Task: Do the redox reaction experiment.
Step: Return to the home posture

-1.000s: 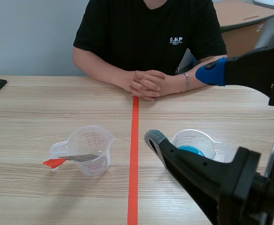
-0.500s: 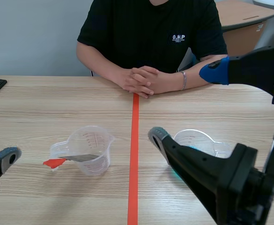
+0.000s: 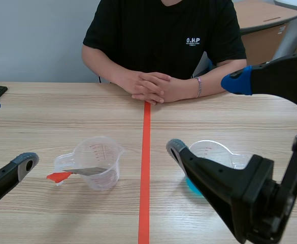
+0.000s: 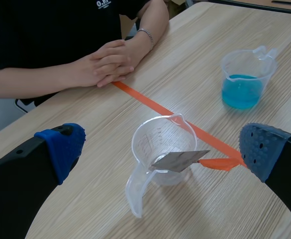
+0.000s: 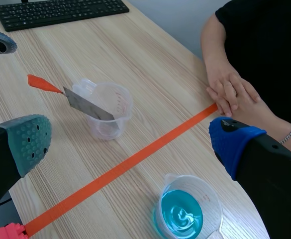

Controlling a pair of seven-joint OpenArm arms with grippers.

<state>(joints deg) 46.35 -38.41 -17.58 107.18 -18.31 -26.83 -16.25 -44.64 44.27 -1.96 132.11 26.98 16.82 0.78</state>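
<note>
Left gripper (image 4: 161,149) wide open, clear cup (image 4: 152,142) with strip (image 4: 180,160) ahead between its fingers. Right gripper (image 5: 130,144) wide too, near blue cup (image 5: 181,214). I'd worry that clipping the strip's overhanging handle tips the light cup.

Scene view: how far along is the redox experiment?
Done: the metal strip leans in the clear cup, its orange handle out over the rim. In hand: nothing; the left gripper and right gripper are both open. Left: the blue liquid cup stands apart across the tape line with its liquid inside, so the pour is not yet done.
</note>
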